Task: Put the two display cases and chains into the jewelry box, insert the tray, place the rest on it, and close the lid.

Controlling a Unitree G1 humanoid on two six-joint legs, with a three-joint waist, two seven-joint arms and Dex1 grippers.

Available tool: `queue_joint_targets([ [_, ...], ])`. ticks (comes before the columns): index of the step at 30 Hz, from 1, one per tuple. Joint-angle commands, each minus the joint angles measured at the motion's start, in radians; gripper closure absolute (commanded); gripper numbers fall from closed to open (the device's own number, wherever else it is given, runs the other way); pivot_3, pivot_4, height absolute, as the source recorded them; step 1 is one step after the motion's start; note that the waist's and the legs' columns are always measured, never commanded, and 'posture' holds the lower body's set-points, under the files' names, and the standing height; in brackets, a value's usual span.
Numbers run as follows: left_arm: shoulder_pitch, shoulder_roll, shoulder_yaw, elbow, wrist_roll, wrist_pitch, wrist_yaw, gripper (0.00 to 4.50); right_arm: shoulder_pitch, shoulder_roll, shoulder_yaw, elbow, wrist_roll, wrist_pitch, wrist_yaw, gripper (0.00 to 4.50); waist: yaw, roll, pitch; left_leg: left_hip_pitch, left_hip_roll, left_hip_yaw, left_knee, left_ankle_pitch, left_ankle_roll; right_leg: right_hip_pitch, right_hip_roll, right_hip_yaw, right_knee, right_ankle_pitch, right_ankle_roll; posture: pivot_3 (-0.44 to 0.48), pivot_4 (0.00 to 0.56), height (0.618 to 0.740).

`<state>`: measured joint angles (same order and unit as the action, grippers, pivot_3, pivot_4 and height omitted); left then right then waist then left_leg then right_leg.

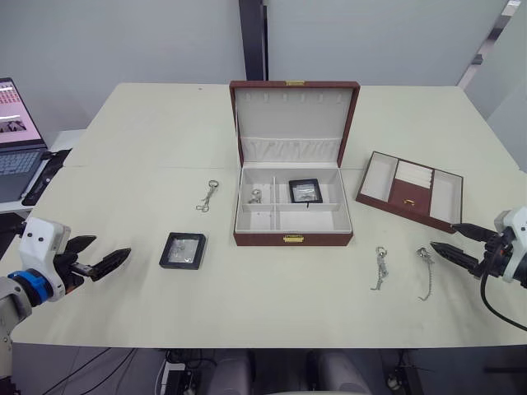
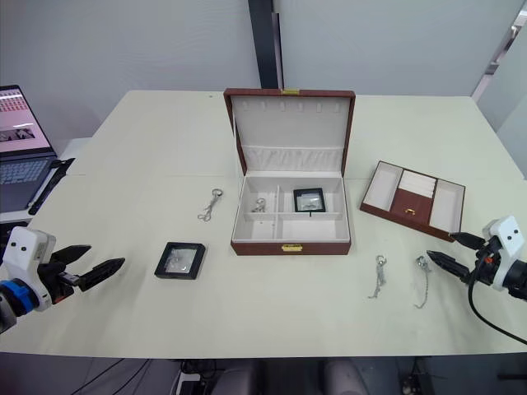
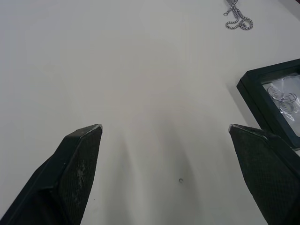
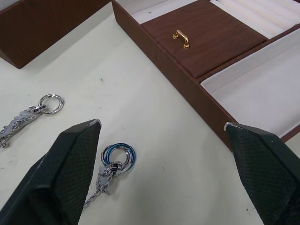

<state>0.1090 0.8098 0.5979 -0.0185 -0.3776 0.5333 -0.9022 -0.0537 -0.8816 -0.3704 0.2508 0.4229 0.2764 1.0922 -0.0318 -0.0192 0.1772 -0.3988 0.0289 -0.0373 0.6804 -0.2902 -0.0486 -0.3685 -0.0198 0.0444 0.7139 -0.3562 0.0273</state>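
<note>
1. Black-fingered, the left gripper (image 1: 105, 258) hovered at eight o'clock over the cream tabletop (image 1: 148, 132), jaws spread wide and empty; the right gripper (image 1: 452, 239) at four o'clock was likewise agape, holding nothing.
2. Just past the left gripper lay a black display case (image 1: 182, 249); near the right one lay two chains (image 1: 379, 267) (image 1: 426, 271).
3. At centre stood the jewelry box (image 1: 292, 210), lid upright, with a second display case (image 1: 305, 191) and a chain (image 1: 255, 196) inside.
4. A third loose chain (image 1: 207, 196) lay at ten o'clock of the box; the tray (image 1: 411, 188) sat at three o'clock.
5. A laptop (image 1: 15, 136) stood far left.
</note>
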Motion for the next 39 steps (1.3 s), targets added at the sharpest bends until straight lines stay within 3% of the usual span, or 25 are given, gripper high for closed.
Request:
queue_joint_targets([
  [1,0.004,0.028,0.019,-0.014,-0.011,-0.013,0.006,0.02,0.002,-0.025,-0.032,-0.006,0.008,-0.008,0.010,0.00,0.000,0.000,0.000,0.000,0.000,0.000,0.000,0.000,0.000,0.000,0.000,0.000,0.000,0.000,0.000,0.000,0.150,0.740],
  [14,0.018,0.032,-0.010,-0.040,-0.012,-0.006,-0.003,0.02,0.000,-0.034,-0.038,0.014,0.000,-0.019,0.021,0.00,0.000,0.000,0.000,0.000,0.000,0.000,0.000,0.000,0.000,0.000,0.000,0.000,0.000,0.000,0.000,0.000,0.150,0.740],
  [18,0.015,0.074,-0.063,-0.057,-0.008,-0.029,-0.072,0.02,0.000,-0.041,-0.046,-0.042,0.033,0.004,0.048,0.00,0.000,0.000,0.000,0.000,0.000,0.000,0.000,0.000,0.000,0.000,0.000,0.000,0.000,0.000,0.000,0.000,0.150,0.740],
  [25,-0.069,0.228,-0.205,-0.043,0.003,-0.106,-0.258,0.02,-0.021,-0.076,-0.040,-0.381,0.204,0.184,0.090,0.00,0.000,0.001,0.000,0.000,0.000,0.000,-0.001,0.000,0.000,0.000,0.001,0.000,0.000,0.000,0.000,0.000,0.150,0.740],
  [31,-0.151,0.300,-0.315,-0.047,0.006,-0.149,-0.375,0.02,-0.059,-0.083,0.006,-0.600,0.307,0.285,0.074,0.00,0.000,0.001,0.001,0.000,0.000,-0.001,-0.001,0.000,0.000,0.000,0.001,-0.001,-0.001,0.000,0.000,0.000,0.150,0.740],
  [39,-0.235,0.363,-0.472,-0.043,0.055,-0.239,-0.519,0.02,-0.093,-0.058,0.107,-0.764,0.335,0.308,0.047,0.00,0.000,0.001,0.001,-0.001,0.000,-0.001,-0.001,0.000,0.000,-0.001,0.002,-0.001,-0.001,0.000,0.000,0.000,0.150,0.740],
])
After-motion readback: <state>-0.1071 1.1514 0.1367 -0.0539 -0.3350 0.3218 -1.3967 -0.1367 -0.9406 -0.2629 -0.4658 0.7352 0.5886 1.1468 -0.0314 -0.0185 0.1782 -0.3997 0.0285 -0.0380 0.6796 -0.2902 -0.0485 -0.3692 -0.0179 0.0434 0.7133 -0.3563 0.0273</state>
